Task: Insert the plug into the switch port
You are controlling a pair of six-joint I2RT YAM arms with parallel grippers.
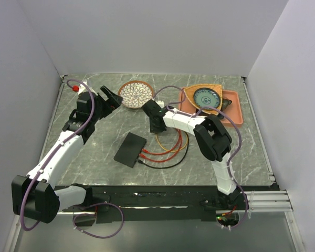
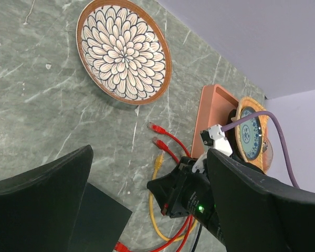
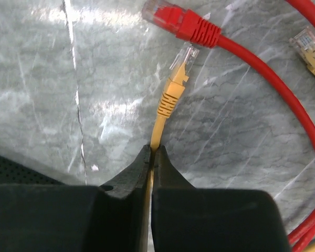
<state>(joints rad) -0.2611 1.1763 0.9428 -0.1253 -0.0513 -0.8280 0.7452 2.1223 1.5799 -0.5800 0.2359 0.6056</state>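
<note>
The switch (image 1: 130, 149) is a flat matte-black box lying mid-table; its corner shows in the left wrist view (image 2: 102, 220). A red plug (image 2: 121, 245) sits at its edge. My right gripper (image 1: 156, 127) is shut on the yellow cable (image 3: 158, 126) just behind its clear-tipped yellow plug (image 3: 181, 62), low over the table, up and to the right of the switch. The fingertips (image 3: 144, 157) pinch the cable tightly. My left gripper (image 1: 111, 100) hangs open and empty above the table's back left, its fingers (image 2: 52, 184) wide apart.
Red, yellow and black cables (image 1: 170, 149) loop right of the switch. A loose red plug (image 3: 181, 22) and a second yellow plug (image 3: 311, 46) lie near the held one. A patterned plate (image 1: 136, 93) sits at the back, an orange tray (image 1: 236, 113) with a bowl back right.
</note>
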